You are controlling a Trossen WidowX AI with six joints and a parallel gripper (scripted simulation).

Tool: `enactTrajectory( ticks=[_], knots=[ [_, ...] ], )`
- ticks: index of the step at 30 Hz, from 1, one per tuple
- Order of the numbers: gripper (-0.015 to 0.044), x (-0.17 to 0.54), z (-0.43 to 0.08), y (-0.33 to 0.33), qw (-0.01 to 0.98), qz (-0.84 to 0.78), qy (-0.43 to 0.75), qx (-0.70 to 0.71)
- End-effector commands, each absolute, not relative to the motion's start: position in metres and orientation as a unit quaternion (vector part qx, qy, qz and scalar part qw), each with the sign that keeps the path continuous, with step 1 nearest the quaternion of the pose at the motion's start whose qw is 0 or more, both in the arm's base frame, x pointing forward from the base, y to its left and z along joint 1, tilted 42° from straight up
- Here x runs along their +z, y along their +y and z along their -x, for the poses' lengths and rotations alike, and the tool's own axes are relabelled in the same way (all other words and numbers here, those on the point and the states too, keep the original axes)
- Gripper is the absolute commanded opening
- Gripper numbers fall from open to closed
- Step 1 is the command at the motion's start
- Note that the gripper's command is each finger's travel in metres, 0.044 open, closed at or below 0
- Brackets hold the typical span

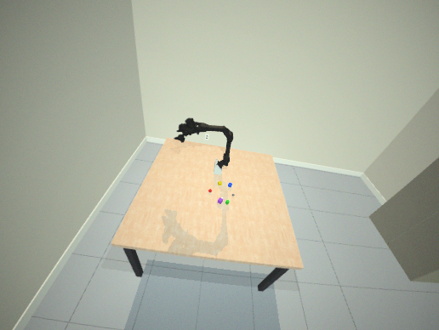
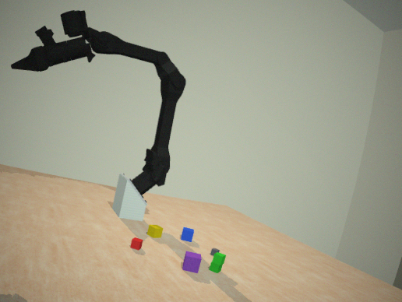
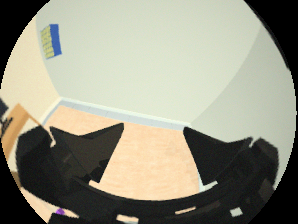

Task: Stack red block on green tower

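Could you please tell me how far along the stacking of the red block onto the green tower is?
Nothing is done yet: the red block sits on the table, apart from the green tower, which stands upright. The gripper is open, empty and raised high, pointing away from the blocks. Reaching, grasping, carrying and placing are all left.

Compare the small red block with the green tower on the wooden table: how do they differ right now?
The small red block is a single low cube, while the green tower stands taller, apparently two green blocks stacked. The red block lies alone nearer the arm's grey base; the green tower stands farther out, beside a purple block with a tiny grey piece behind it. Both rest on the table, untouched, with the open gripper raised far away.
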State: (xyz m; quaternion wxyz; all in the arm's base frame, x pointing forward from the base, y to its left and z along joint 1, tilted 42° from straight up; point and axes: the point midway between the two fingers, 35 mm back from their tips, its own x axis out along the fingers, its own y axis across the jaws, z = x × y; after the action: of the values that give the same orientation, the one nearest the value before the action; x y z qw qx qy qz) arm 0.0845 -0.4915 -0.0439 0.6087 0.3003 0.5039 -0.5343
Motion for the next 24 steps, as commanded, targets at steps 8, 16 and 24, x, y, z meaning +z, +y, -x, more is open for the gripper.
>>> enactTrajectory(
  ticks=[8, 16, 24],
  knots=[
    [0.044, -0.06, -0.216, -0.372, 0.668, -0.336, 0.575, -0.332],
    [0.044, -0.06, -0.272, -0.272, 0.67, -0.354, 0.622, -0.195],
    [0.044, -0.051, -0.299, -0.167, 0.643, -0.37, 0.667, -0.068]
  ],
)
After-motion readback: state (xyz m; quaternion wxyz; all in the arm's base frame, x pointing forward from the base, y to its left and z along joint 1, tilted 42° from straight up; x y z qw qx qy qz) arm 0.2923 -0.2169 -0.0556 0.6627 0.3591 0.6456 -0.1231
